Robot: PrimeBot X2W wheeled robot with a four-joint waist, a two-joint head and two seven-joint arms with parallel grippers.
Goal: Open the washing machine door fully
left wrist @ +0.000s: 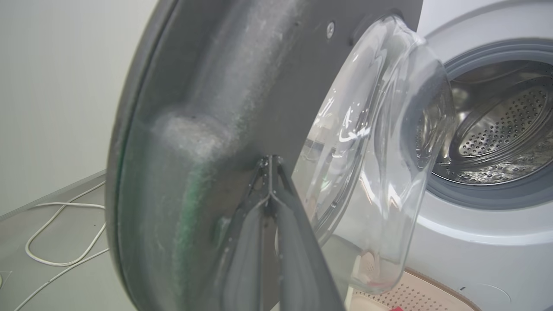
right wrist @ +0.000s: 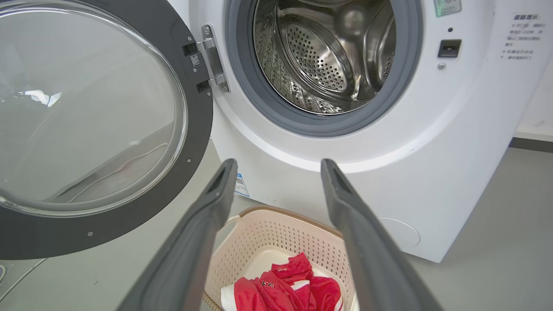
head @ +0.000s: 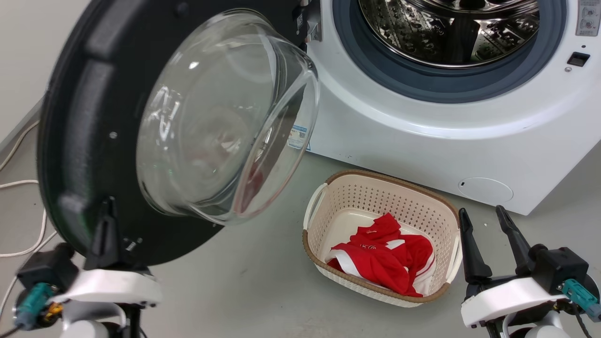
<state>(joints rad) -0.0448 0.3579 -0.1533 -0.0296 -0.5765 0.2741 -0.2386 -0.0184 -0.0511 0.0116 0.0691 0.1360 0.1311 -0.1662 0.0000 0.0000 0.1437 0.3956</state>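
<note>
**Head view.** The washing machine door stands swung well clear of the drum mouth and takes up the upper left of the frame. Its glass bowl bulges toward the basket. The washing machine sits at upper right with its drum exposed. The left gripper, at lower left, has its tip on the door's black inner face below the bowl. The right gripper, at lower right, hangs free beside the basket, jaws spread and holding nothing.

**Left wrist view.** The jaws are pressed together with nothing pinched. Their joined tip meets the inner face just beside the bowl's edge. I read this as a closed-tip push, nearly finished. I cannot tell whether the hinge has reached its stop.

**Right wrist view.** The hinge is at upper centre-left, and the door is angled wide.

**Risks.**
- The tip could skid on the glossy face and strike the glass.
- The door is unheld and may drift back.
- Pushing past the stop would load the hinge.
- The white cable lies on the floor at the left edge.
</note>
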